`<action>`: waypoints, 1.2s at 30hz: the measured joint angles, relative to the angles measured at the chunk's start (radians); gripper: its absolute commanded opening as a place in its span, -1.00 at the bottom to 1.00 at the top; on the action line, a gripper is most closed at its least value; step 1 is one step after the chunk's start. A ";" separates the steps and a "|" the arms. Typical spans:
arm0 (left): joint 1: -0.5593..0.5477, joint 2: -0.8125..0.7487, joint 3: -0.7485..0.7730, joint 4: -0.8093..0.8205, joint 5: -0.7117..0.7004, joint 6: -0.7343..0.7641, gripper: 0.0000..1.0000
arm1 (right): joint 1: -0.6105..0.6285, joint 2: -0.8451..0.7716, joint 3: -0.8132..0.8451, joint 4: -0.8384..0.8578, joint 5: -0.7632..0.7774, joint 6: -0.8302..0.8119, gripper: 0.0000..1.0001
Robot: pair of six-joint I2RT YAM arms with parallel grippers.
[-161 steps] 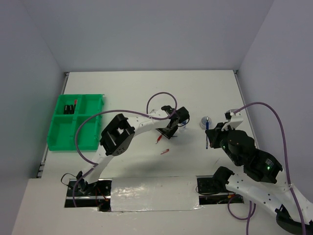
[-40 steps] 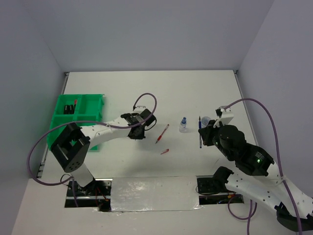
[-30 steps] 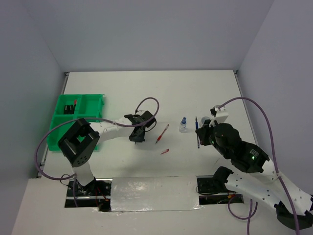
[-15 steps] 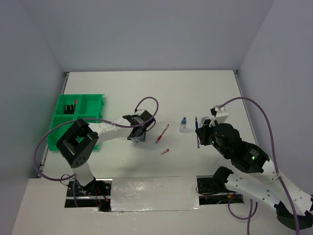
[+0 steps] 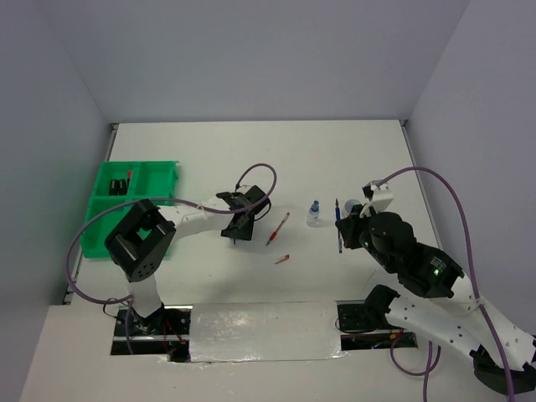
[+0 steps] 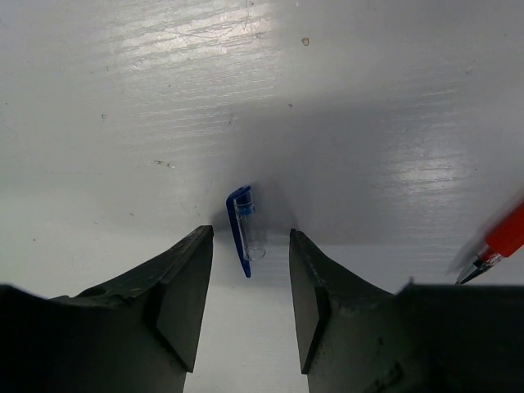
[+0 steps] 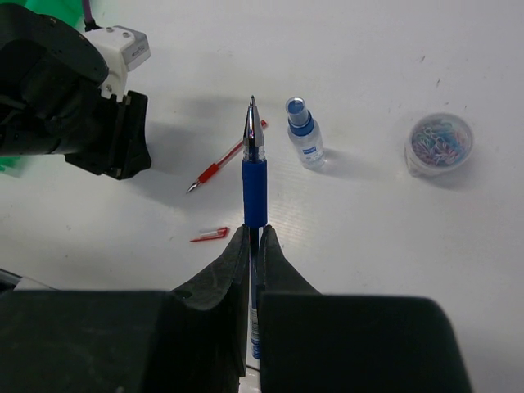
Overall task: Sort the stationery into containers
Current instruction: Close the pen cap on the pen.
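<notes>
My left gripper (image 5: 238, 228) is open, low over the table, with a small blue pen cap (image 6: 245, 230) lying between its fingertips. My right gripper (image 5: 346, 234) is shut on a blue pen (image 7: 255, 176) and holds it above the table, tip pointing away. A red pen (image 5: 278, 228) lies just right of the left gripper, with a red cap (image 5: 282, 259) nearer to me. A blue-capped clear bottle (image 5: 314, 213) stands between the arms. The green tray (image 5: 107, 224) is at the far left, with dark highlighters (image 5: 123, 182) in a back compartment.
A small clear round tub of coloured paper clips (image 7: 439, 143) stands right of the bottle, mostly hidden behind the right arm in the top view. The left arm's purple cable (image 5: 255, 172) loops above its wrist. Walls close the table at the back and sides.
Since the earliest frame the left gripper has moved left, from beside the bottle to left of the red pen. The right gripper has carried the blue pen slightly left. Little has moved lately.
</notes>
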 measured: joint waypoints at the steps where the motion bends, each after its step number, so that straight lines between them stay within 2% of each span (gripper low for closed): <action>1: 0.000 0.002 0.001 -0.002 0.001 0.000 0.08 | 0.000 -0.002 0.000 0.000 0.000 0.000 -1.00; 10: 0.032 -0.025 -0.042 0.053 0.075 0.002 -0.02 | 0.000 -0.007 0.000 0.000 0.000 -0.001 -1.00; 12: 0.041 -0.032 -0.053 0.070 0.097 0.001 -0.09 | 0.000 -0.008 0.000 0.000 0.000 -0.001 -1.00; 25: 0.051 -0.034 -0.062 0.082 0.108 -0.001 -0.09 | 0.000 -0.012 0.000 0.001 -0.004 -0.011 -1.00; 28: 0.051 -0.034 -0.073 0.087 0.107 -0.002 -0.25 | 0.000 -0.013 -0.002 0.001 -0.005 -0.012 -1.00; 29: 0.052 -0.033 -0.076 0.092 0.107 -0.003 -0.50 | 0.000 -0.013 -0.002 0.001 -0.005 -0.012 -1.00; 32: 0.055 -0.026 -0.099 0.099 0.112 -0.010 -1.00 | 0.000 -0.015 -0.006 0.002 -0.008 -0.015 -1.00; 36: 0.055 -0.034 -0.119 0.121 0.117 -0.016 -1.00 | 0.000 -0.026 -0.006 0.003 -0.013 -0.018 -1.00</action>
